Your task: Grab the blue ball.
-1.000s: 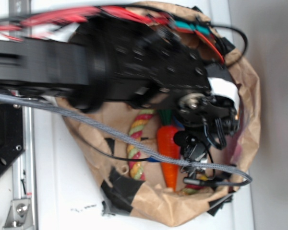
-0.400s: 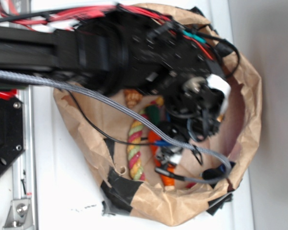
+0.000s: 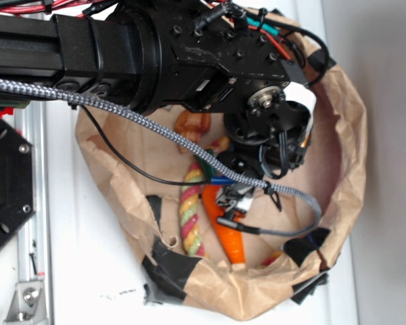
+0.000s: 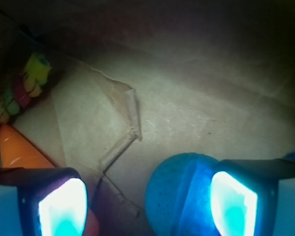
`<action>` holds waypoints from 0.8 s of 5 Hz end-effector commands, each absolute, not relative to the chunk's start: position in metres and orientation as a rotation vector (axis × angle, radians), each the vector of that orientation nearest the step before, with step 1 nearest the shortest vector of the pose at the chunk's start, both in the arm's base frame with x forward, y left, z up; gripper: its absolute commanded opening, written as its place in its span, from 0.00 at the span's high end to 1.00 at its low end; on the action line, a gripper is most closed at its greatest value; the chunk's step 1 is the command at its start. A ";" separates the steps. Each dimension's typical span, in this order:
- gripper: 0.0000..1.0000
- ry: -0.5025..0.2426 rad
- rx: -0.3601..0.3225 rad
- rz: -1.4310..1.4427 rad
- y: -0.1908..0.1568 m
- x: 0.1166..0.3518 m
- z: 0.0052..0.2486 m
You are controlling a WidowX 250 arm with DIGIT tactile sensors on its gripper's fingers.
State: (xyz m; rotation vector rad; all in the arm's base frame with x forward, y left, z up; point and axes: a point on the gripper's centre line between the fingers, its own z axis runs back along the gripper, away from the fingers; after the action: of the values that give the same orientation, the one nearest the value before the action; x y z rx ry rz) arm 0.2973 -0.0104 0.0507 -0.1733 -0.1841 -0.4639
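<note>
Gripper [image 4: 147,206] fingers spread apart inside paper bag [image 3: 348,162], nothing clamped. Blue ball [image 4: 179,194] on bag floor, partly behind right finger [image 4: 233,204]; round, teal, finely speckled. Orange carrot toy [image 4: 19,152] beside left finger; colourful rope toy [image 4: 19,88] past carrot.

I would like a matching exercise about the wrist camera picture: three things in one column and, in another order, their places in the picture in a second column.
Things:
1. blue ball
2. carrot toy
3. rope toy

Places in the wrist view:
A. upper left, at the edge of the paper floor
B. bottom, right of centre, partly behind the right finger
C. left edge, just above the left finger

Pairs: 1-B, 2-C, 3-A
</note>
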 end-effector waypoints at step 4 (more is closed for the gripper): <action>1.00 -0.040 0.125 -0.313 0.046 0.279 0.026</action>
State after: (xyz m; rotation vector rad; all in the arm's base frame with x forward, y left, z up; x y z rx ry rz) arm 0.2904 0.0428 0.0224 0.1175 -0.0359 -0.3481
